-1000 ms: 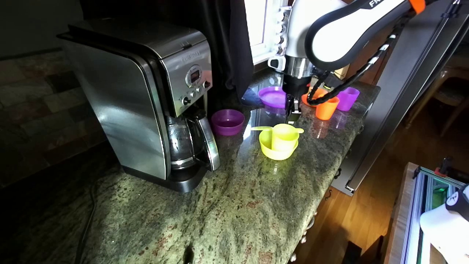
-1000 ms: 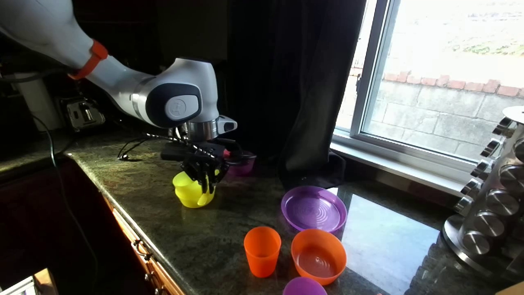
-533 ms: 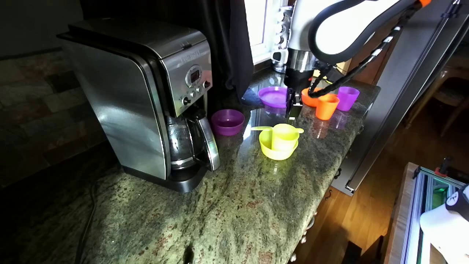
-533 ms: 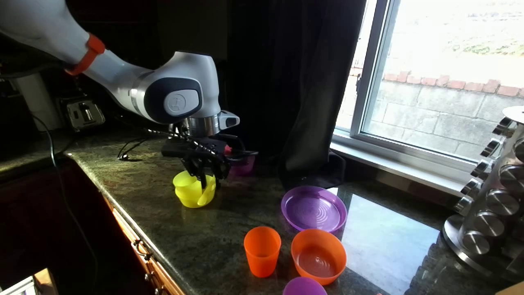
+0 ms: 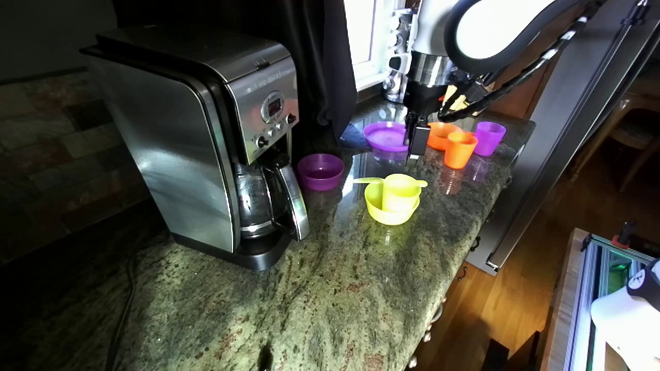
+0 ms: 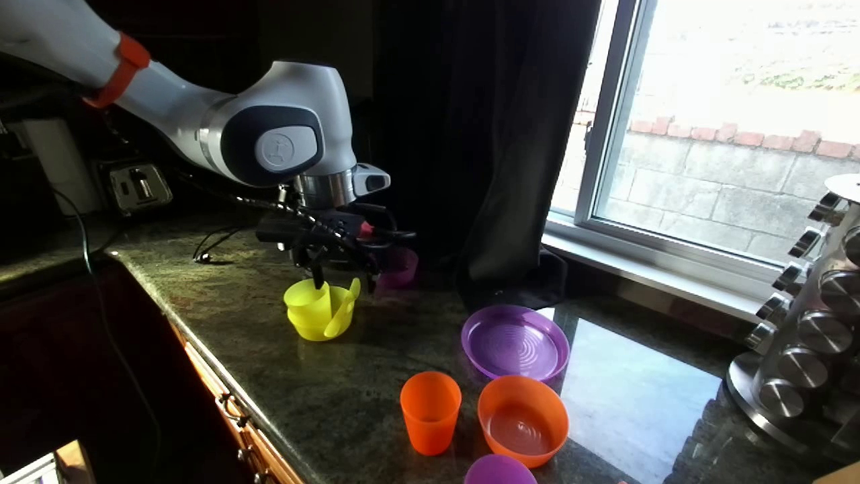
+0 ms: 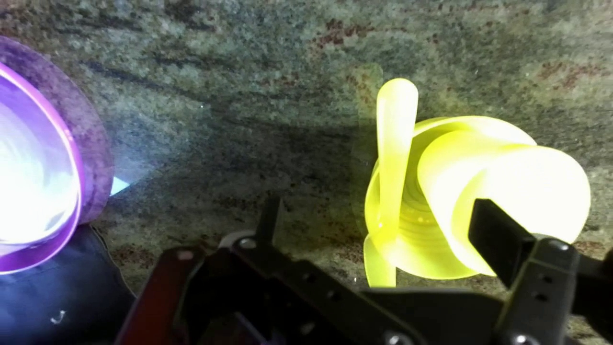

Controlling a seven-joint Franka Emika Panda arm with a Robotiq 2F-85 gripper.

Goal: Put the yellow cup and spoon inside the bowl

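In an exterior view: unreadable, blurred lettering [image 5: 269, 80] on the coffee maker [image 5: 154, 154]; yellow cup [image 5: 402, 195] inside the lime-yellow bowl [image 5: 380, 215]. In an exterior view: emblem [image 6: 277, 149] on the arm [image 6: 168, 97]; orange cup [image 6: 430, 420] beside an orange bowl [image 6: 524, 430]. In the wrist view: spoon [image 7: 395, 158] across the lime-yellow bowl, beside the yellow cup, past the rim at both ends; gripper [image 7: 380, 218] with jaws wide apart.
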